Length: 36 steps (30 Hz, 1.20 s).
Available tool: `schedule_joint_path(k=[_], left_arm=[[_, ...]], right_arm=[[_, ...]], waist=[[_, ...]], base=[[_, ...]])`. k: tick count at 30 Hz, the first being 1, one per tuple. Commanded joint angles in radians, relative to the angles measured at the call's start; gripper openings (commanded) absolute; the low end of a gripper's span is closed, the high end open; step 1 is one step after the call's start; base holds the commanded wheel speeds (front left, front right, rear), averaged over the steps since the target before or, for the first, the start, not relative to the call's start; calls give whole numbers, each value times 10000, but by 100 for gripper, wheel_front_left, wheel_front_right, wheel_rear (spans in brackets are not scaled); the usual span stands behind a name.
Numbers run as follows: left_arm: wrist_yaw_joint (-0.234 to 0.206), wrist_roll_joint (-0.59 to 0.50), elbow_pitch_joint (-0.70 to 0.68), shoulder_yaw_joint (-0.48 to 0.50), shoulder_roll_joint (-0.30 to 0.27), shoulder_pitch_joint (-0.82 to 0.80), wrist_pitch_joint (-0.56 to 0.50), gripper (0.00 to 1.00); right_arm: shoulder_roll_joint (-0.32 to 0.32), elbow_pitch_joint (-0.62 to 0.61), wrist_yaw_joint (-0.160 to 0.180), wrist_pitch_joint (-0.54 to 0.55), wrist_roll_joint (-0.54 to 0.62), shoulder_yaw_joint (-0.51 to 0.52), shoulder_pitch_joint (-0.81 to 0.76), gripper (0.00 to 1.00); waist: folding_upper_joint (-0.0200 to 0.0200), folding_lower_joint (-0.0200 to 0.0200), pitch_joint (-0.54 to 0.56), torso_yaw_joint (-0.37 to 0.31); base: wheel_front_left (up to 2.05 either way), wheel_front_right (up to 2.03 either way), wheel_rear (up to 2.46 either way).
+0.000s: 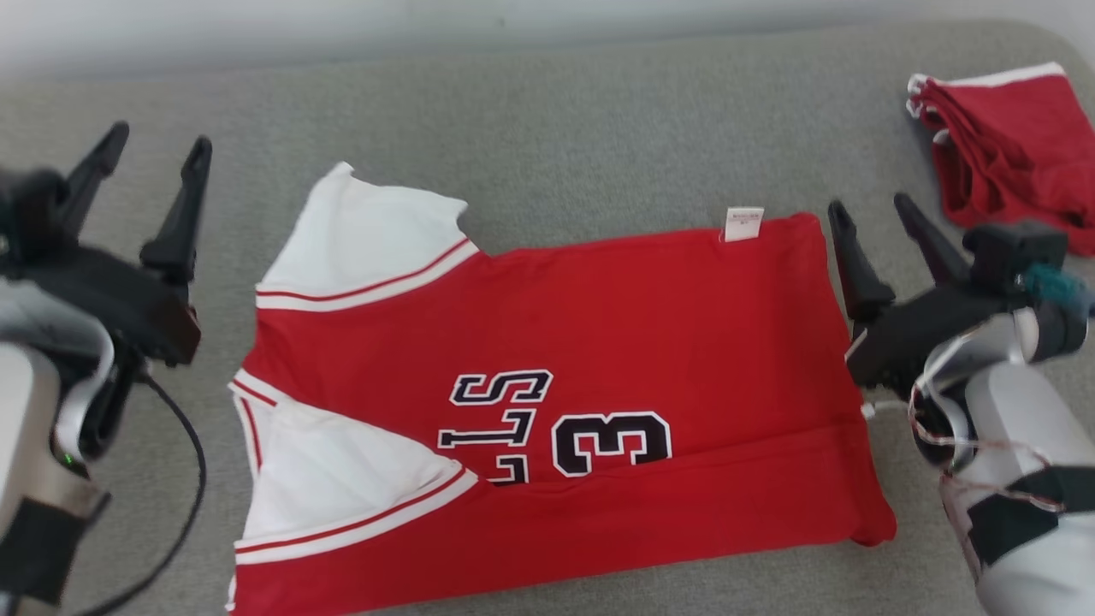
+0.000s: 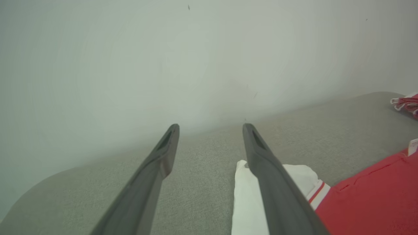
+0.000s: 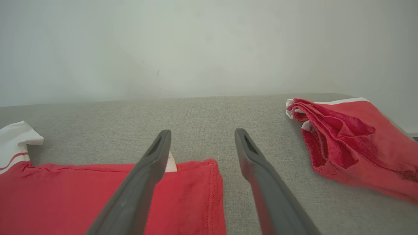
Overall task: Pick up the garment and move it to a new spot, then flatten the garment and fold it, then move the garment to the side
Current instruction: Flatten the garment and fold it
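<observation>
The garment (image 1: 599,342) is a red jersey with white sleeves and black lettering, lying flat on the grey surface with its near long edge folded over. Its hem with a white label points right, its sleeves left. My left gripper (image 1: 158,145) hovers open to the left of the upper sleeve, nothing between its fingers. In the left wrist view that gripper (image 2: 210,125) has the white sleeve (image 2: 248,202) under its right finger. My right gripper (image 1: 873,210) stands open just off the hem's right edge. The right wrist view shows that gripper (image 3: 202,132) above the garment's hem corner (image 3: 196,195).
A second red cloth (image 1: 1014,145) with white trim lies crumpled at the far right, also seen as a red bundle (image 3: 352,143) in the right wrist view. A pale wall (image 1: 513,26) borders the grey padded surface (image 1: 599,128) at the back. A black cable (image 1: 184,479) hangs from my left arm.
</observation>
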<state>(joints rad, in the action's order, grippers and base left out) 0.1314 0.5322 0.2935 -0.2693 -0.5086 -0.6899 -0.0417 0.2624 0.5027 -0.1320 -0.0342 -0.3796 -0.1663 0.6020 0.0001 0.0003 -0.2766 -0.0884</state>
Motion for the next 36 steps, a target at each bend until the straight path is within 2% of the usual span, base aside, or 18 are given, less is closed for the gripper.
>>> schedule_joint_path(k=[1,4,13,18,30,31,32,33,34,36], left_arm=[[-20,307,253,-506,-298,-625,-305,100],[-20,683,748,-1236,-652,-1419,-740,100],[-19,1549,1781,-2985,-1064,-2971,-1607,100],[-18,1968,2502,-3844,-1066,-3691,-2161,100],[-17,2743,3859,-5368,-877,-4576,-2571,100],[-17,2851,3919,-5435,-850,-4602,-2574,100],[-17,2949,4006,-5526,-839,-4609,-2620,100],[-17,3035,4111,-5623,-840,-4604,-2695,81],[-19,3119,4169,-5719,-829,-4594,-2747,48],[-19,3241,4268,-5861,-827,-4635,-2753,0]], right_arm=[[65,278,24,130,-108,-209,540,100],[139,783,25,489,-214,-575,1240,100],[167,1772,24,1346,-537,-1575,2552,100],[102,2168,25,1795,-885,-2175,3137,100],[-10,2799,25,2502,-1570,-3361,3959,100],[-1,2798,25,2497,-1618,-3421,4016,99],[14,2793,25,2488,-1656,-3492,4056,83],[26,2812,25,2533,-1708,-3556,4077,52],[33,2825,25,2530,-1762,-3612,4106,29],[79,2817,25,2475,-1850,-3703,4194,0]], waist=[[-1,-3,-798,-498],[-1,-3,-1066,-638],[-1,-3,-1529,-897],[-1,-3,-1797,-976],[-1,-3,-2121,-1117],[-1,-3,-2132,-1116],[-1,-3,-2143,-1117],[-1,-3,-2157,-1118],[-1,-3,-2166,-1129],[-1,-3,-2188,-1135]], base=[[0,0,0],[0,0,0],[0,0,0],[0,0,0],[0,0,0],[0,0,0],[0,0,0],[0,0,0],[0,0,0],[0,0,0]])
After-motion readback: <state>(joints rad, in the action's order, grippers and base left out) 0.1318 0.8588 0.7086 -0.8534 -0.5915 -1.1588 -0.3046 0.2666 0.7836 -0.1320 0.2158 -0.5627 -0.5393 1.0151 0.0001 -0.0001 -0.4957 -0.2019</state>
